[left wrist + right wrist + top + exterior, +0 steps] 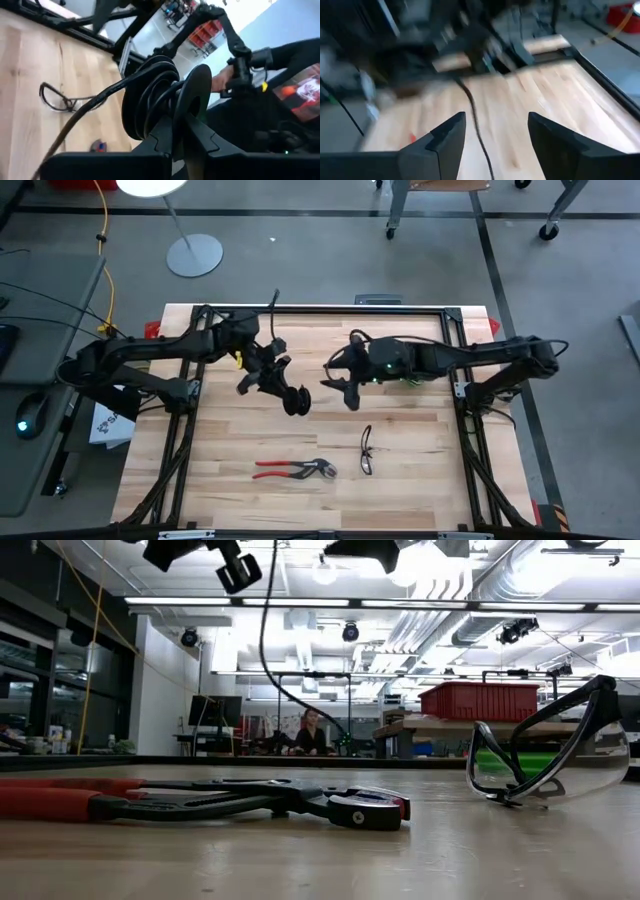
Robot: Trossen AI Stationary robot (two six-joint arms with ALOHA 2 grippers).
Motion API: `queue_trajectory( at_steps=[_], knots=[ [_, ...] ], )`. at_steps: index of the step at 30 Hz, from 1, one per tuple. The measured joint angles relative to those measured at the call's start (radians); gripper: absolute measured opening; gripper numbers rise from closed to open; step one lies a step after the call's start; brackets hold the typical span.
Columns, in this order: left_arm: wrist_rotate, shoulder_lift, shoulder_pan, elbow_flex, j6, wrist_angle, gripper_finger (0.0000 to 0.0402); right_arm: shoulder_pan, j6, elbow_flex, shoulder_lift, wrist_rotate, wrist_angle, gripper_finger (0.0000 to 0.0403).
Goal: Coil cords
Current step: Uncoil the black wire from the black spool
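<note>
The thin black cord is wound in several turns into a coil (150, 95) beside a dark round disc (197, 95). It is held above the table's middle by my left gripper (291, 400), which is shut on it. A loose strand (85, 107) leads off the coil. In the low view a strand (264, 640) hangs down from above. My right gripper (347, 392) is open just right of the coil. In the right wrist view, which is blurred, the strand (476, 125) runs between its two fingers without visibly touching them. My left gripper pinches the coil and disc at their lower edge (176, 117) between its two fingers. The coil stands edge-on in the hold, lifted clear of the table. One strand trails loosely off it.
Red-handled pliers (295, 470) and black-framed safety glasses (366, 450) lie on the wooden table toward its near edge, below both grippers. In the low view the pliers (200, 802) and glasses (550, 755) fill the foreground. A person sits far back in the room (310, 730).
</note>
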Motion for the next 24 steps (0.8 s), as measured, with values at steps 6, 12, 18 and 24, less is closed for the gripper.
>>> queue_trajectory(
  at_steps=[6, 12, 18, 24],
  knots=[
    [-0.071, -0.001, 0.015, 0.0, -0.263, 0.334, 0.0012, -0.042, -0.098, 0.056, 0.005, -0.035, -0.119, 0.0199],
    [-0.192, -0.001, 0.055, 0.001, -0.439, 0.473, 0.0012, -0.093, -0.091, 0.056, 0.013, -0.151, -0.041, 0.0199],
    [-0.302, -0.001, 0.059, 0.001, -0.505, 0.513, 0.0012, -0.128, -0.006, 0.056, 0.045, -0.187, 0.072, 0.0199],
    [-0.344, -0.002, 0.059, 0.001, -0.532, 0.546, 0.0012, -0.136, 0.027, 0.056, 0.065, -0.18, 0.182, 0.0199]
  ],
)
